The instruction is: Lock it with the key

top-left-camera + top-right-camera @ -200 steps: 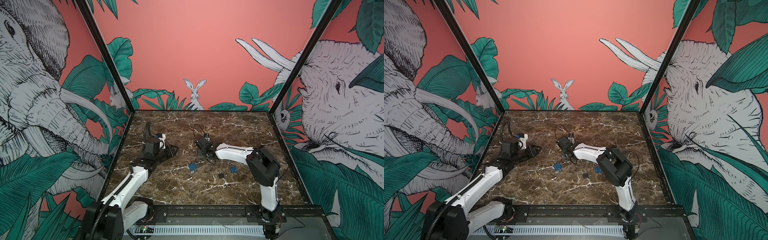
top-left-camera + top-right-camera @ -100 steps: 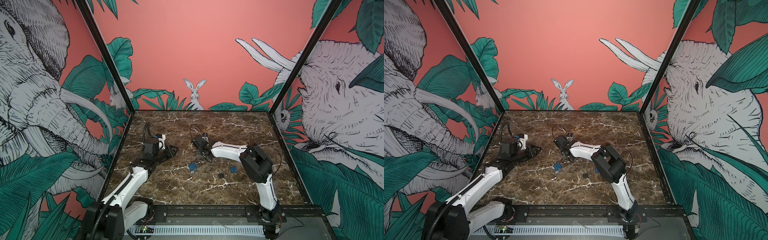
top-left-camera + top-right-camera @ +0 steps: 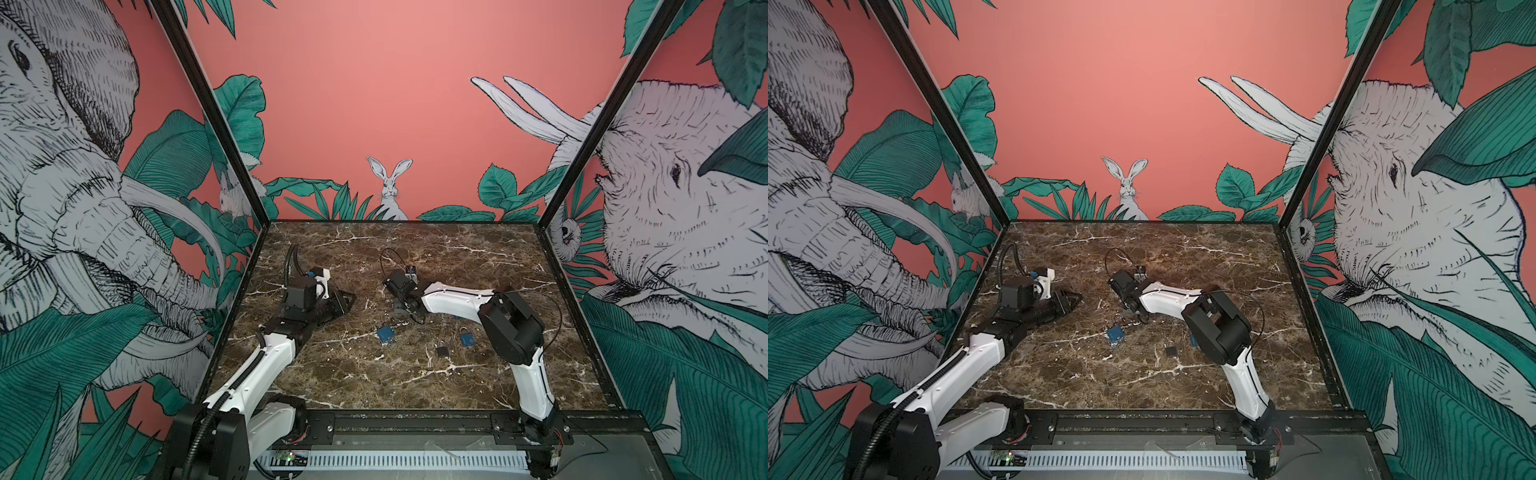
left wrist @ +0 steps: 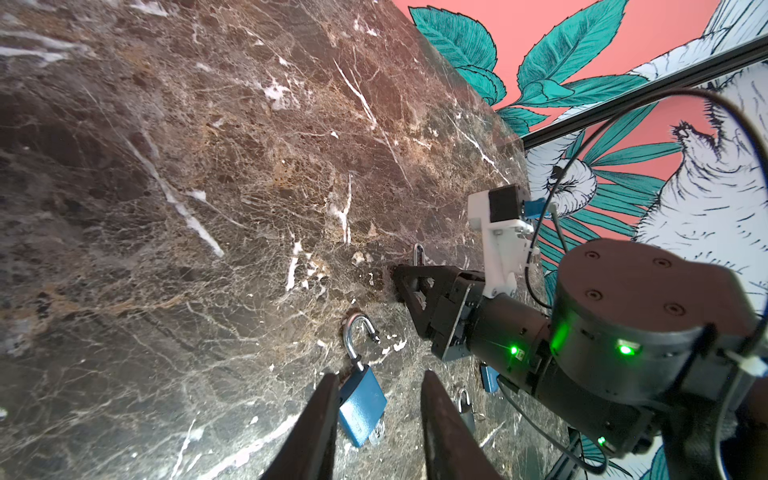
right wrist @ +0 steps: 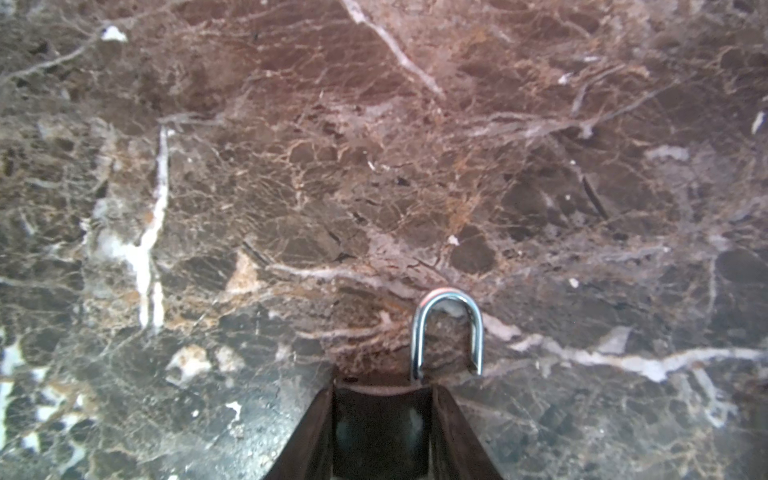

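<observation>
Leftward since a second ago has shifted the right arm. Its right pincer (image 5: 382, 386) clamps the padlock (image 5: 449, 296) by the body, with the open shackle poking past the fingertips, at centre of the desk (image 3: 457, 257). Below and left of that lies a blue padlock (image 3: 385, 334), shackle open. At mid-left, the left pincer (image 4: 380, 376) stands narrow and empty, apart from it

Marble table (image 3: 436, 245): far half bare. Middle crowded by right arm (image 3: 457, 297), open blue padlock (image 3: 385, 334), dark padlock (image 3: 442, 349), second blue padlock (image 3: 467, 338).
</observation>
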### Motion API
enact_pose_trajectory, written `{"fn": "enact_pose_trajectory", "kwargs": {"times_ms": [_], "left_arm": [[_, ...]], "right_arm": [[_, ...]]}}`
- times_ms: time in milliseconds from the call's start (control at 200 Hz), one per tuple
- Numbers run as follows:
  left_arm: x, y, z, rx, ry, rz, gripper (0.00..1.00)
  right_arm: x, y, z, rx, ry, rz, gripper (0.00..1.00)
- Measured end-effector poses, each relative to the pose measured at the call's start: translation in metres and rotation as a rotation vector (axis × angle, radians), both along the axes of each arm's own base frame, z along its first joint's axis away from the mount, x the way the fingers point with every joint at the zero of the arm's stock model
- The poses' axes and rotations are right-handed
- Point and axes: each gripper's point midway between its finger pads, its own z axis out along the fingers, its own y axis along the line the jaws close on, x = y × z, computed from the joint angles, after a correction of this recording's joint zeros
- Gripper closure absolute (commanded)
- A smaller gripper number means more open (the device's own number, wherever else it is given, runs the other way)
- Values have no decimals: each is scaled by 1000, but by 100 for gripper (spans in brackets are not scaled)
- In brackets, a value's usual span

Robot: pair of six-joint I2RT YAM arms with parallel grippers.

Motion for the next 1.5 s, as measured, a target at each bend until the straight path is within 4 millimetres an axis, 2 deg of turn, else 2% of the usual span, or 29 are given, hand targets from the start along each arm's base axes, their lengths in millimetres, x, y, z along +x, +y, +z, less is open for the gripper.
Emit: {"fn": "enact_pose_trajectory", "kwargs": {"times_ms": [130, 230, 380, 510, 615, 825, 965, 1205, 1360, 1495], "left_arm": [[0, 1, 0, 0, 0, 2, 64], [1, 2, 0, 1, -1, 3, 65], [0, 1, 0, 9, -6, -6, 66], [-2, -2, -3, 14, 4, -34, 66], [1, -8, 0, 3, 4, -75, 65], [1, -23, -1, -47, 32, -158, 65], [-5, -41, -6, -82, 57, -233, 65], [-15, -91, -4, -134, 70, -387, 65], [-13, -110, -2, -169, 69, -428, 65], [-12, -126, -1, -184, 71, -462, 65]], "right_arm": [[1, 2, 0, -5, 6, 13, 78], [2, 2, 0, -10, 8, 25, 86], [0, 1, 2, -11, 11, 53, 89], [-14, -5, 5, -15, 35, 109, 90], [-25, -7, 22, 7, 37, 172, 91], [-44, -2, 81, 95, -32, 309, 92], [-65, -1, 101, 117, -51, 400, 92], [-105, 0, 109, 127, -43, 544, 92], [-119, -3, 109, 137, -37, 587, 92], [-124, -5, 109, 137, -35, 604, 92]]}}
